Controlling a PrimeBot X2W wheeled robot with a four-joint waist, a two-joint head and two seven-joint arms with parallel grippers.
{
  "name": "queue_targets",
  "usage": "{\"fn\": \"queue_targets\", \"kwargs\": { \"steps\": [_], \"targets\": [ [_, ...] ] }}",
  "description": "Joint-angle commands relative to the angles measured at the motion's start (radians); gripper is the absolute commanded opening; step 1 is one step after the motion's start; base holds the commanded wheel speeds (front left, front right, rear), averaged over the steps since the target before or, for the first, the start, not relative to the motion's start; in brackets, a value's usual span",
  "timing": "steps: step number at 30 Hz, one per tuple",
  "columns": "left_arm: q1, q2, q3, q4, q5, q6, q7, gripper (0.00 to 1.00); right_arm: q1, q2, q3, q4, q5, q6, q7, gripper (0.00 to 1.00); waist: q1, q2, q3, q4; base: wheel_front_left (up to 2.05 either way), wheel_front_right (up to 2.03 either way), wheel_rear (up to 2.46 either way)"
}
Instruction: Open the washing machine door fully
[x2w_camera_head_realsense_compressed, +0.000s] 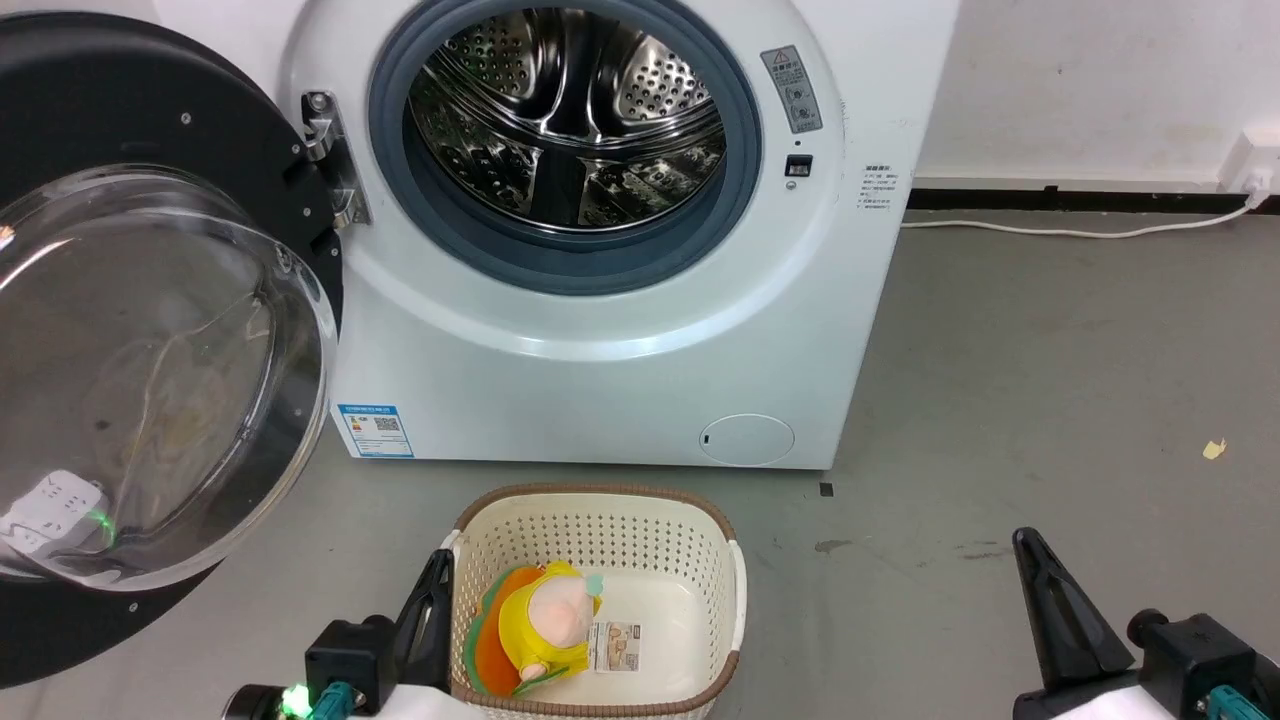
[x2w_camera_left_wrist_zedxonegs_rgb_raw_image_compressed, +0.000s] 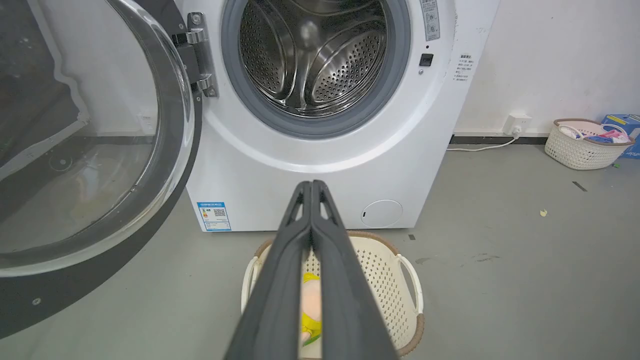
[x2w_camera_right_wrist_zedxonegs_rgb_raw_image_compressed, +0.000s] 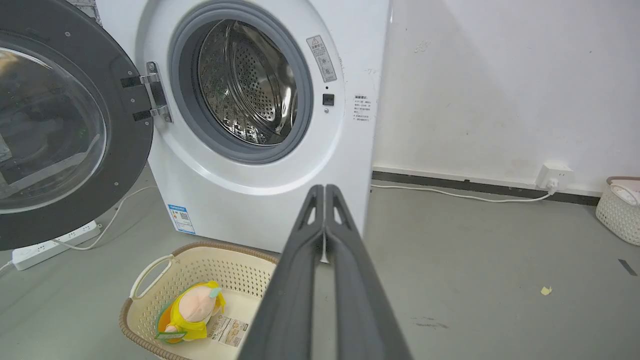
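With the washing machine door (x2w_camera_head_realsense_compressed: 120, 100) wide at the washing machine (x2w_camera_head_realsense_compressed: 600, 370) front's nine o'clock and your left gripper (x2w_camera_left_wrist_zedxonegs_rgb_raw_image_compressed: 311, 186) and right gripper (x2w_camera_right_wrist_zedxonegs_rgb_raw_image_compressed: 325, 188) pinched shut, empty, push it further only if the hinge (x2w_camera_head_realsense_compressed: 325, 150) gives

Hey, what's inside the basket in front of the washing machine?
A yellow stuffed toy lies in the basket, beside a paper label. Whatever sits under the toy is hidden.

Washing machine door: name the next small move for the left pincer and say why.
Probably raise the left pincer toward the black rim of the washing machine door and nudge it slightly further back. The door already hangs wide on its hinge, the drum exposed, so little swing seems left. That pincer is shut, low, apart from the door, and nearer it than the right pincer.
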Motion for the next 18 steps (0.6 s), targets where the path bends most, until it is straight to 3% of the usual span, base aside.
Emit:
{"fn": "queue_targets", "kwargs": {
  "steps": [1, 18],
  "targets": [
    [-0.011, -0.001, 0.009, -0.005, 0.009, -0.007, 0.004, 0.00, -0.016, 0.002, 0.002, 0.002, -0.009, 0.000, 0.006, 0.00, 0.0000, 0.0000, 0.000, 0.000, 0.00, 0.00, 0.00],
    [-0.016, -0.014, 0.042, -0.026, 0.040, -0.021, 0.034, 0.00, -0.032, 0.003, 0.010, 0.003, -0.020, 0.000, 0.041, 0.00, 0.0000, 0.0000, 0.007, -0.002, 0.00, 0.00, 0.00]
  ]
}}
